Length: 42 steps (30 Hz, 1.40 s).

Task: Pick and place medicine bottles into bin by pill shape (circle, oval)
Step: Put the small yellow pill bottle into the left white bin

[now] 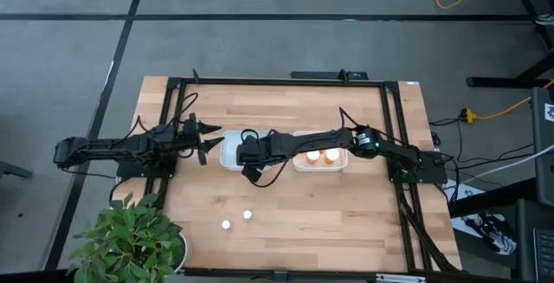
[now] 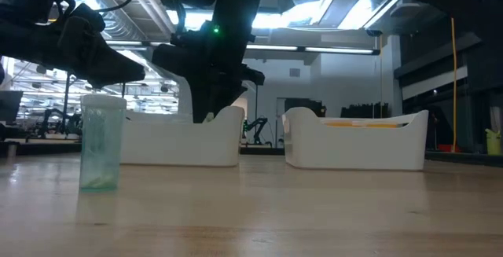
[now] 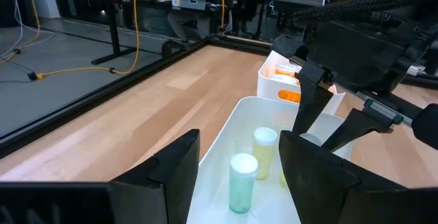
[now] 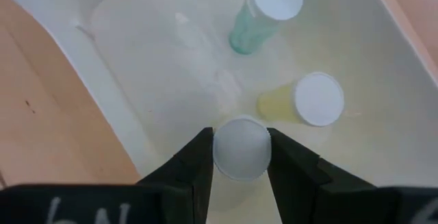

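Bottles (image 1: pixel 235 221), two pale ones, stand at our table's (image 1: pixel 286 231) seven o'clock. Our left gripper (image 1: pixel 208 138) hangs open at nine o'clock of the left bin (image 1: pixel 230 151). Our right gripper (image 4: pixel 239 157) pinches a white-capped bottle (image 4: pixel 240 148) over that bin, above two more bottles (image 4: pixel 287 46). Orange bottles (image 1: pixel 321 155) sit in the right bin (image 1: pixel 320 166).

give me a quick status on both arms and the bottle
Right end effector shut on bottle, over left bin. Left end effector open, waiting beside it. Nothing in the way.

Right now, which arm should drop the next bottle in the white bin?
Probably the right: its gripper already hangs over the left bin with jaws shut on a white-capped bottle. The left gripper waits beside the bin, empty.
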Each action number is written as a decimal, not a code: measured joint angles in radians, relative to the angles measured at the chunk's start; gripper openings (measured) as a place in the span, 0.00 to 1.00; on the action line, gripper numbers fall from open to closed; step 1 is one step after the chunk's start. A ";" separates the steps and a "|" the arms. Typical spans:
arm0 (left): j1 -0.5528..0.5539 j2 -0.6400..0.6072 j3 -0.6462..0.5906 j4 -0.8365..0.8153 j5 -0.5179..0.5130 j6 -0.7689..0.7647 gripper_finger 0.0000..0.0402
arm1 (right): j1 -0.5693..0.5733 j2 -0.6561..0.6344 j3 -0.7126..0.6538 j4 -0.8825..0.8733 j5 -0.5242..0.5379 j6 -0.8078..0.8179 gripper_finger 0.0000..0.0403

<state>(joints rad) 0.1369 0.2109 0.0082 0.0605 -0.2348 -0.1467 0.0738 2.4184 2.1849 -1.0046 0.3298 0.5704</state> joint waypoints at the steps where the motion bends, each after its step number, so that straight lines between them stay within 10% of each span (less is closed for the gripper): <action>1: 0.000 0.000 0.000 0.000 0.000 0.000 0.48 | 0.000 0.000 0.000 0.000 0.000 0.000 0.30; 42: 0.000 0.000 0.000 0.000 0.000 0.000 0.48 | -0.002 0.000 0.011 0.016 -0.017 0.005 0.46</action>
<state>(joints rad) 0.1369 0.2110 0.0083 0.0605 -0.2348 -0.1467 0.0719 2.4187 2.1960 -0.9888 0.3130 0.5758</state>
